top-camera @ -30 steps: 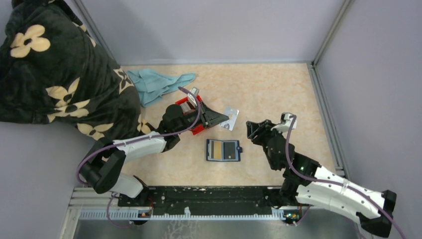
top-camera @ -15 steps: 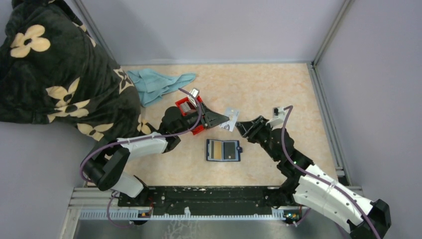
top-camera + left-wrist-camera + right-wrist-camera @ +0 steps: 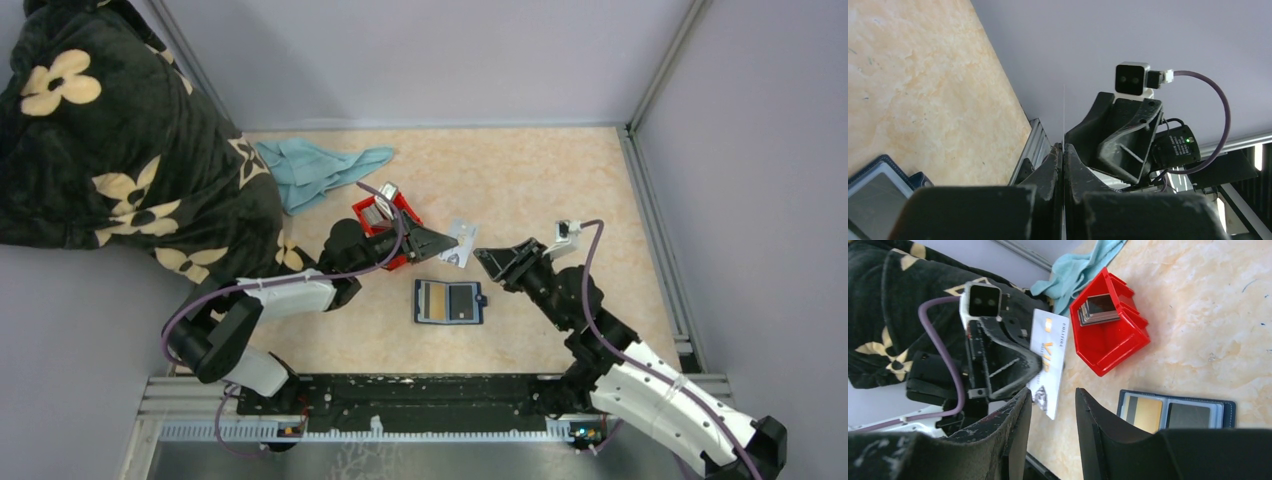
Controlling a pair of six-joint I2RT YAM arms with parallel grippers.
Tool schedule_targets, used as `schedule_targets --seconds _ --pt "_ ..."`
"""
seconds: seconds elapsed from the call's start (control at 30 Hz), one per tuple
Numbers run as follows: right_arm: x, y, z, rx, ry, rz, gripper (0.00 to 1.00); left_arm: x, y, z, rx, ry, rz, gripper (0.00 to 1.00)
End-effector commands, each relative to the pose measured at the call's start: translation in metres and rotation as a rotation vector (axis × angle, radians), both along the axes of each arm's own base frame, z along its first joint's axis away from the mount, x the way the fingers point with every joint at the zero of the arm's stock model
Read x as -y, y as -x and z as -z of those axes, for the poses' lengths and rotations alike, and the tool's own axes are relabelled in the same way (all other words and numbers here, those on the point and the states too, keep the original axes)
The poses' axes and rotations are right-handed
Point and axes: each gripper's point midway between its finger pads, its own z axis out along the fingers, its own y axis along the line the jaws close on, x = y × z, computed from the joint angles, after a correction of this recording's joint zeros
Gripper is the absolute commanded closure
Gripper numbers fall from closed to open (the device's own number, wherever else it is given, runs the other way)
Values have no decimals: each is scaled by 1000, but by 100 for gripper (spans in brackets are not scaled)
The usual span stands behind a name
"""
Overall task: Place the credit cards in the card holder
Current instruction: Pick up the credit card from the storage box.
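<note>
Overhead and wrist views, read left to right, with the card holder (image 3: 449, 301) as reference. Up and to the left of the card holder stands a red bin (image 3: 385, 225) containing a stack of cards (image 3: 1098, 309) that are not yet transferred. Between the bin and the card holder, the left gripper (image 3: 443, 242) is clamped on a white card (image 3: 1052, 354). It holds the card clear of the table, above the holder's far edge. The card holder itself lies open and flat, with a tan card (image 3: 434, 300) in its left pocket and a grey card (image 3: 462, 300) in its right pocket. Just beyond the holder's far right corner, the right gripper (image 3: 483, 257) points at the white card. Its jaws stand apart with nothing between them and the card's edge lies just ahead of the gap. Judged progress: two cards are seated. The white card appears to be at a hand-over between the arms. The binned stack remains to be done, so the task is partly complete.
</note>
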Motion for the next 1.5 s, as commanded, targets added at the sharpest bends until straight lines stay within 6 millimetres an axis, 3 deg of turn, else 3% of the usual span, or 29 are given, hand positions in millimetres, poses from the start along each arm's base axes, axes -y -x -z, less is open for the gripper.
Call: schedule_targets --seconds 0.0,0.77,0.97,1.17,1.23,1.27,1.37,1.47 --pt "2 3 -27 59 -70 -8 62 -6 -3 -4 25 14 -34 100" --pt "-24 -11 -20 50 -60 -65 64 2 13 -2 -10 43 83 100" --pt "-29 -12 -21 58 -93 -91 72 4 16 2 -36 61 106 100" --pt "-31 -10 -26 78 -122 -110 99 4 19 8 -58 65 108 100" --pt "-31 -10 -27 80 -121 -114 100 2 19 13 -73 60 91 100" --pt "-30 -9 -27 80 -121 -115 100 0 18 15 -81 57 78 99" --pt "-29 -8 -26 76 -105 -114 100 -5 12 27 -119 25 18 76" --pt "-25 -7 -25 74 -76 -104 100 -13 3 41 -148 -30 -67 61"
